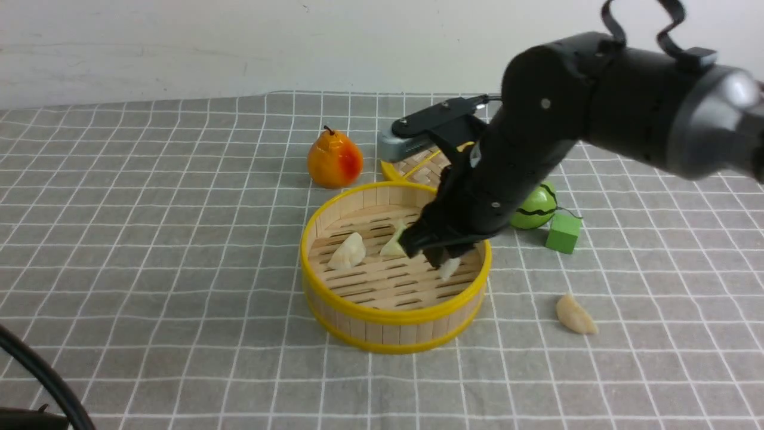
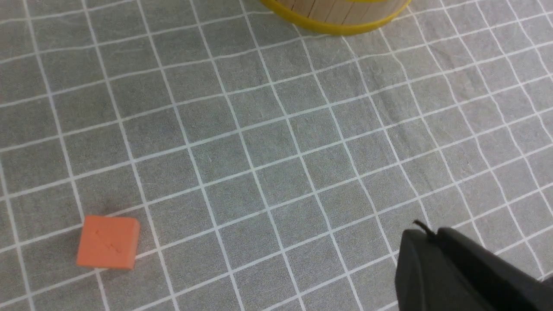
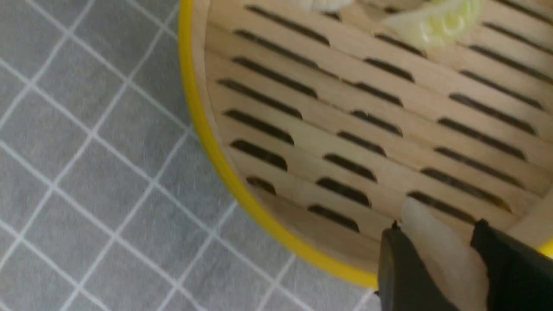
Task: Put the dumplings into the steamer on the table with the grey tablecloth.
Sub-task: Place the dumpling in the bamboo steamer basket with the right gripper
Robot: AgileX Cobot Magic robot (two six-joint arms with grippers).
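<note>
A cream-white dumpling [image 1: 348, 251] and a pale green dumpling [image 1: 394, 245] are already laid in the steamer [image 1: 394, 313]. A third dumpling [image 3: 436, 250] is clamped in the right gripper [image 1: 440, 258] above the slats. A fourth dumpling [image 1: 576, 315] is left on the grey tablecloth [image 1: 179, 239]. The left gripper [image 2: 425, 235] is closed and empty.

A plain off-white wall [image 1: 239, 42] rises directly behind the far edge of the worktop [image 1: 149, 286], its paint marked by a few faint scuffs and hairline cracks. The worktop fills the rest of the view, draped in a grey tablecloth [image 1: 119, 179] gridded with thin white lines and lightly creased. Light is soft and even, leaving only weak, short shadows on the worktop.
</note>
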